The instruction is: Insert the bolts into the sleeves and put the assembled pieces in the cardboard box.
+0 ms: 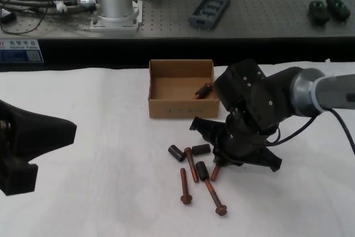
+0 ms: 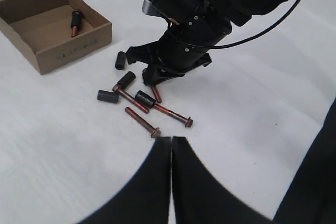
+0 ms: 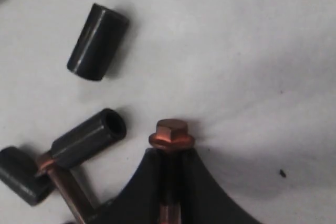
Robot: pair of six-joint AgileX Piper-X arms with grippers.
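White cloth is covering the worktop (image 1: 83, 203), and nearest the camera the left hand (image 2: 171, 182) is hanging with its fingers pressed together on nothing, well apart from the parts. Farther out, loose bolts (image 1: 185, 186) are lying on the cloth among short black sleeves (image 1: 176, 152). One of them seems to be sitting partly inside a sleeve, though the high view is too coarse to be sure. Just past them the right hand (image 3: 171, 156) is reaching down to the cloth and clamping one bolt (image 3: 171, 136) by the shank, with the hex head poking out just beyond the fingertips. An open sleeve (image 3: 90, 139) is lying just beside that head, and a second sleeve (image 3: 97, 42) a little farther off. Beyond the hand the box (image 1: 177, 106) is sitting with one finished piece (image 1: 203, 91) lying inside.

The step in hand is probably the pick-up of this bolt. Doing it well is calling for a straight lift, so the neighbouring sleeves are not getting knocked. It is also calling for a firm hold, since the shank is running back between the fingers. The left hand is going to need to open and take a free sleeve, and bore and shank should be lining up on one axis before any push.
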